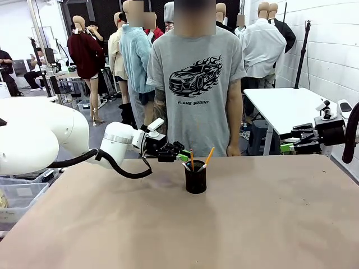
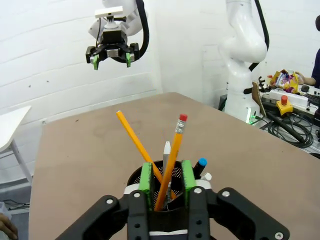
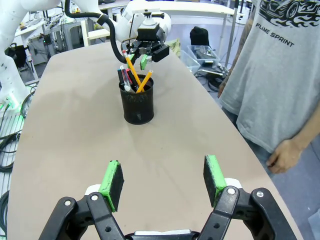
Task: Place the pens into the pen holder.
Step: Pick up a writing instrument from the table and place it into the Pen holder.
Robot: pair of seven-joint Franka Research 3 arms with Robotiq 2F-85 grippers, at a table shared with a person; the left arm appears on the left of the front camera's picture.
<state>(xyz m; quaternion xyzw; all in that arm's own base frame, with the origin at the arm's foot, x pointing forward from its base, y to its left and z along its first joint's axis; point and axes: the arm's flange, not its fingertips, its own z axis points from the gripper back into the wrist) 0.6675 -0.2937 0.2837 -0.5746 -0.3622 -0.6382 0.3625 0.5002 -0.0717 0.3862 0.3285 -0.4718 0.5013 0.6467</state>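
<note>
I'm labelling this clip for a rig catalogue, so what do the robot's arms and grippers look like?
Both arms are glossy white with rounded joints. The left arm has a black cable looping beside its wrist. The left gripper and right gripper are black two-finger units with bright green pads and silver screws on their linkages.

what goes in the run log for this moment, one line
left gripper: around yellow pencil in pen holder | right gripper: open, empty | pens: in holder

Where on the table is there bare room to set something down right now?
Bare table lies all around the pen holder: the whole near side, and both flanks out to the edges. It is crowded only at the holder's far-left rim, where the left gripper hangs by the pens.
</note>
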